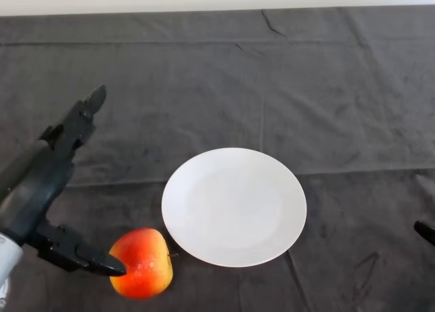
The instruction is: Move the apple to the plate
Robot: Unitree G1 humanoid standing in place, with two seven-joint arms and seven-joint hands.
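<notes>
A red and yellow apple [142, 263] lies on the dark cloth near the front edge, just left of a white plate [234, 206] and almost touching its rim. The plate holds nothing. My left hand [42, 189] hovers to the left of the apple, open, with its fingers stretched up and away toward the back and its thumb [95, 261] reaching right so that its tip is above the apple's left side. Nothing is curled round the apple.
The table is covered by a creased dark cloth [272, 88] running to a pale wall at the back. A small dark object [425, 231] shows at the right edge.
</notes>
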